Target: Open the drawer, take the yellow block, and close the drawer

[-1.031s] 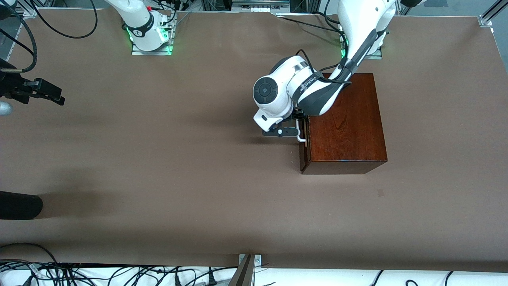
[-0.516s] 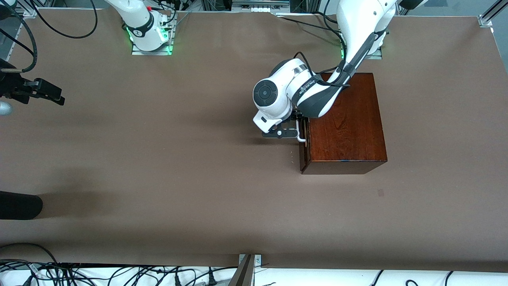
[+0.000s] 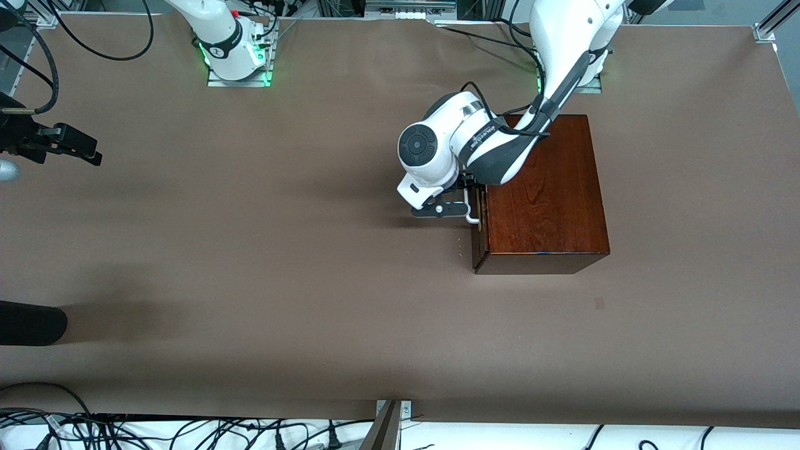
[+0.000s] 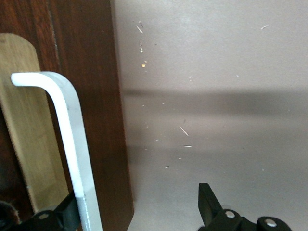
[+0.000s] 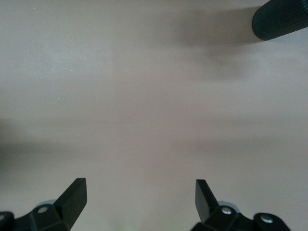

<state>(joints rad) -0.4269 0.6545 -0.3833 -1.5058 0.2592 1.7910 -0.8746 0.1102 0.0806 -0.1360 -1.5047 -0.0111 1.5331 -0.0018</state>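
Observation:
The dark reddish-brown wooden box (image 3: 544, 187) stands on the table at the left arm's end. Its drawer (image 3: 480, 234) faces the right arm's end and looks closed. My left gripper (image 3: 467, 209) is at the drawer's white bar handle (image 3: 476, 219). In the left wrist view the gripper (image 4: 137, 211) is open, with the handle (image 4: 72, 134) inside the jaws, close to one finger (image 4: 65, 214). My right gripper (image 3: 65, 145) waits open and empty over the table at the right arm's end; it also shows in the right wrist view (image 5: 139, 197). The yellow block is hidden.
A black cylinder (image 3: 31, 322) pokes in over the table edge at the right arm's end, nearer the front camera; it also shows in the right wrist view (image 5: 281, 19). Brown paper (image 3: 281, 250) covers the table.
The left arm's wrist has shifted very slightly; its gripper stays at the handle. The drawer has not visibly moved. The right arm has not moved.

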